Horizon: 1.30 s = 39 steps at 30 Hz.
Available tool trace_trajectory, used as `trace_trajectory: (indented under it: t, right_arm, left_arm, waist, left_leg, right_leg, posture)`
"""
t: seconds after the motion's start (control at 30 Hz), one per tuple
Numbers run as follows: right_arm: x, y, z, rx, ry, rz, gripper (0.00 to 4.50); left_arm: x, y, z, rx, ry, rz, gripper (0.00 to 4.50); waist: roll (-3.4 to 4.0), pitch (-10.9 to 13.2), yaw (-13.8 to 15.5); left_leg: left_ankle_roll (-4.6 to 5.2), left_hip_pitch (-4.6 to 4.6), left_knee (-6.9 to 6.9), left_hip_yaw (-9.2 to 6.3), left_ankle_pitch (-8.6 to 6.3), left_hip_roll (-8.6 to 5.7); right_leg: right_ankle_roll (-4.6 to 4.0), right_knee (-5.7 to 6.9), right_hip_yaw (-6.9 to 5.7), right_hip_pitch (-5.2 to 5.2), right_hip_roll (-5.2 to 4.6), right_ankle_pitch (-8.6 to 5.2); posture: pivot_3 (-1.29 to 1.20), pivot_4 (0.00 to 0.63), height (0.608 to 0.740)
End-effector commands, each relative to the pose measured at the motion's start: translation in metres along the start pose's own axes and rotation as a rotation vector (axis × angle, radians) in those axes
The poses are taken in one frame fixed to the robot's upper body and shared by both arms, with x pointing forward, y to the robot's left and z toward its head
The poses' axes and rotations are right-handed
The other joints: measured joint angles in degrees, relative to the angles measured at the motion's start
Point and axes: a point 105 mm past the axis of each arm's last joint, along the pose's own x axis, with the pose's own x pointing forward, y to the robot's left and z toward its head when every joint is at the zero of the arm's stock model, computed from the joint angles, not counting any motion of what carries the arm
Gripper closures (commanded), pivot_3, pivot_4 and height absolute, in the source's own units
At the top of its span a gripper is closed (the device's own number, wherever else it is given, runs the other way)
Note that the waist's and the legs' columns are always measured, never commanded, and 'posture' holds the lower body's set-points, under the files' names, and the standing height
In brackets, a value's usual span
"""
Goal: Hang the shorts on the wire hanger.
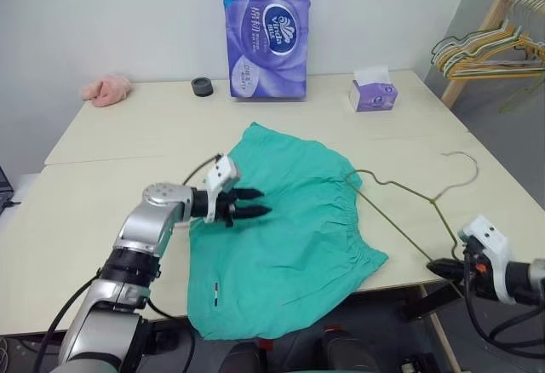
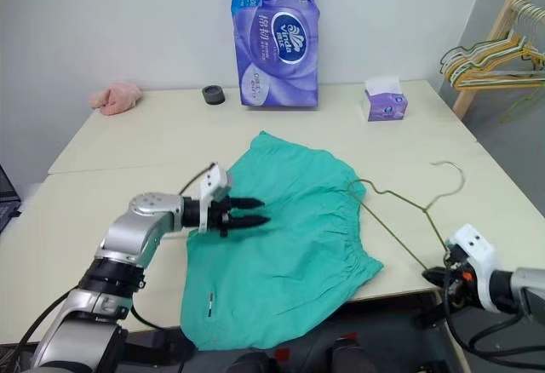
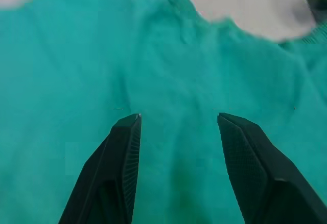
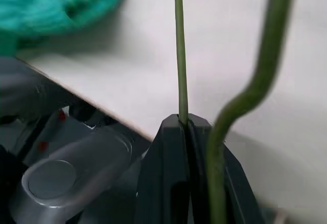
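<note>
Teal-green soft fabric shorts (image 1: 289, 237) spread flat on the pale table (image 1: 111, 143), gathered elastic waistband toward the right, one leg hem draped over the near edge, small white mark near that hem. Thin olive-gold wire hanger (image 1: 409, 198) held above the tabletop at the waistband side, one shoulder of the triangle touching or slipped just under the gathered edge, curved hook pointing away toward the far right of the table. Left gripper (image 1: 255, 203) poised over the middle of the shorts, black fingers (image 3: 122, 168) parted to a moderate gap with nothing between them, tips close to the cloth; contact not determinable. Right gripper (image 4: 185, 124) at the near right table edge, jaws pinched tight on the hanger's lower wire, as seen in the right wrist view. Judged stage: early to middle; hanger secured in one gripper and brought up against the waistband, cloth not yet threaded over or draped across the wire. Remaining, by estimate: grasp of the fabric, passage of the shorts over the hanger bar, lift so that the garment hangs. Background, not part of the task: purple tissue pack (image 1: 266, 28), small purple tissue box (image 1: 372, 94), pink cloth (image 1: 106, 90), black ring (image 1: 202, 87), rack of spare hangers (image 1: 494, 45).
</note>
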Motion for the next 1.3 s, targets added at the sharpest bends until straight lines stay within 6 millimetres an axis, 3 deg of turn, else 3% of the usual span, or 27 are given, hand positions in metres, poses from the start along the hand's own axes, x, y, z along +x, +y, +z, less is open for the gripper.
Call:
trace_trajectory:
  t: [0.03, 0.2, 0.4, 0.9, 1.03, 1.3]
  right_arm:
    - [-0.008, -0.003, 0.002, 0.027, -0.026, -0.049, 4.5]
    - [-0.004, -0.004, -0.013, 0.102, 0.013, -0.064, 4.5]
    - [0.008, 0.001, -0.016, 0.121, 0.045, -0.031, 4.5]
    - [0.017, 0.011, 0.021, -0.013, 0.016, 0.058, 4.5]
    - [0.015, 0.005, 0.032, -0.047, 0.0, 0.042, 4.5]
    - [0.007, -0.014, 0.046, -0.125, 0.008, -0.008, 4.5]
  left_arm:
    - [0.0, -0.009, 0.023, 0.078, -0.032, -0.045, 2.0]
    - [0.004, -0.015, 0.028, 0.076, -0.052, -0.084, 2.0]
    - [0.006, -0.001, 0.036, 0.144, -0.097, 0.021, 2.0]
    - [0.0, 0.032, 0.067, 0.276, -0.213, 0.278, 2.0]
    - [-0.005, 0.043, 0.075, 0.292, -0.237, 0.339, 2.0]
    - [-0.004, 0.043, 0.074, 0.294, -0.228, 0.314, 2.0]
  waist:
    - [0.03, -0.02, -0.01]
    - [0.07, -0.03, -0.14]
    - [0.06, -0.03, -0.22]
    - [0.02, 0.0, -0.43]
    - [0.02, 0.0, -0.74]
    - [0.0, -0.01, -0.95]
  left_leg:
    - [0.01, 0.04, 0.04, 0.03, 0.01, 0.0]
    - [0.01, 0.15, 0.06, 0.1, 0.01, 0.0]
    - [0.01, 0.1, 0.02, 0.1, 0.01, 0.01]
    - [0.01, 0.1, 0.04, 0.12, 0.01, 0.02]
    - [0.01, 0.1, 0.04, 0.17, 0.01, 0.03]
    - [0.01, 0.09, 0.03, 0.21, 0.01, 0.02]
  right_leg:
    - [0.0, 0.0, 0.02, 0.06, 0.0, 0.0]
    - [0.01, -0.01, 0.07, 0.15, 0.06, 0.0]
    - [0.0, -0.02, 0.1, 0.08, 0.09, 0.0]
    - [0.02, 0.0, 0.12, 0.05, 0.11, 0.01]
    - [0.05, 0.01, 0.16, 0.04, 0.12, 0.03]
    - [0.1, -0.03, 0.15, 0.02, 0.12, 0.06]
  posture:
    - [-0.17, 0.084, 0.74]
    - [-0.17, 0.081, 0.74]
    - [-0.16, 0.079, 0.74]
    - [-0.13, 0.074, 0.74]
    - [-0.13, 0.071, 0.74]
    - [-0.14, 0.07, 0.74]
